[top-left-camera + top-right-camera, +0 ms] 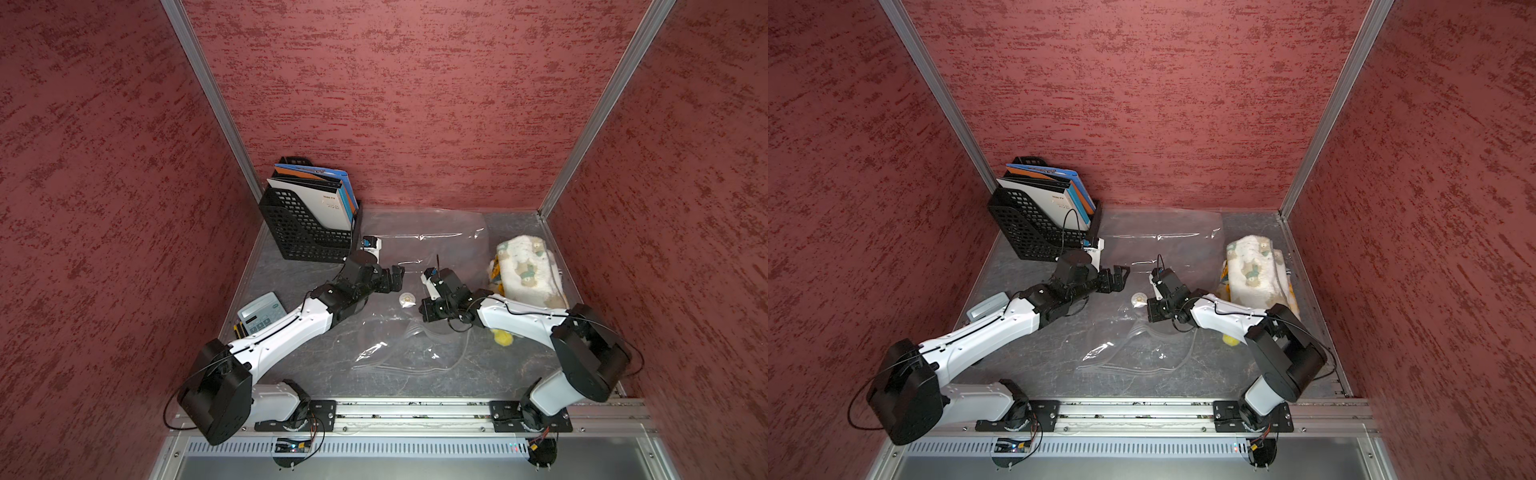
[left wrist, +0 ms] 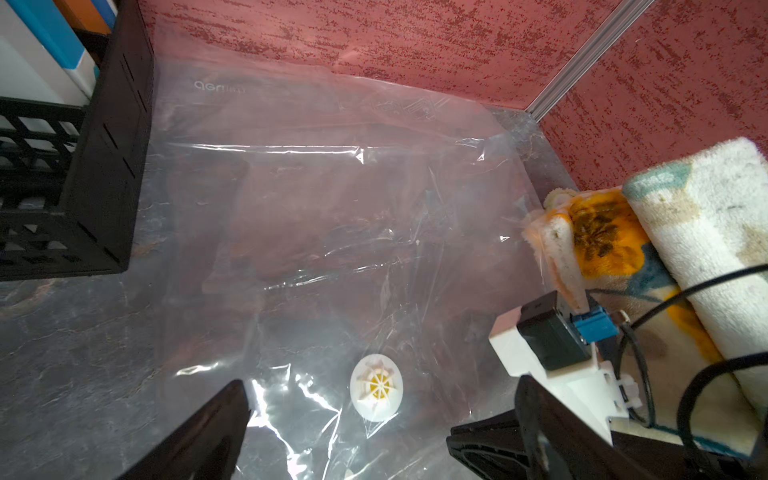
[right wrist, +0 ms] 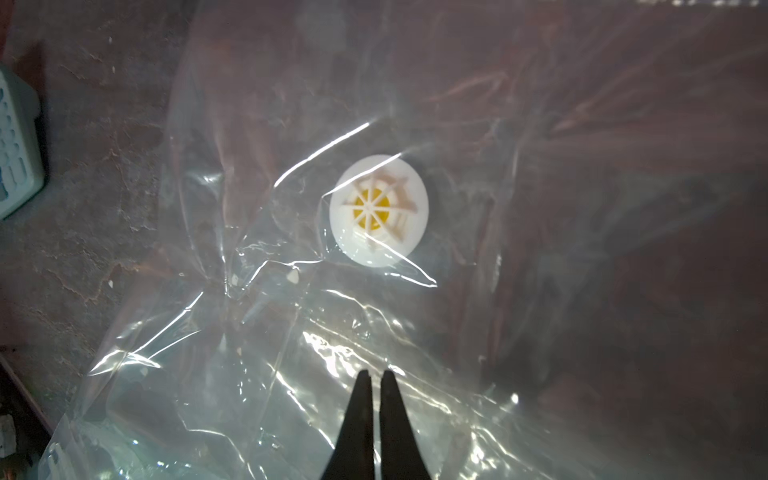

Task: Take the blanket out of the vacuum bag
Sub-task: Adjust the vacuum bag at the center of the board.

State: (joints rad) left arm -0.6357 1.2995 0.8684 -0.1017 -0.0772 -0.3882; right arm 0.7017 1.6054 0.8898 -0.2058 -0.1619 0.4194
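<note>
The vacuum bag (image 1: 419, 249) is clear, crinkly plastic lying flat across the middle of the table, with its round white valve (image 1: 407, 299) (image 3: 379, 210) facing up. The blanket (image 1: 528, 270) (image 2: 706, 232), white with a bear print, lies folded on the table to the right of the bag, outside it. My left gripper (image 1: 395, 278) (image 2: 380, 390) hovers open just left of the valve, jaws wide, nothing between them. My right gripper (image 1: 430, 313) (image 3: 376, 374) points down over the bag near the valve, shut, with no plastic visibly pinched.
A black mesh file holder (image 1: 307, 224) with folders stands at the back left, touching the bag's corner. A calculator (image 1: 262, 318) lies by the left wall. A yellow fuzzy ball (image 1: 503, 337) sits under my right arm. Red walls close in three sides.
</note>
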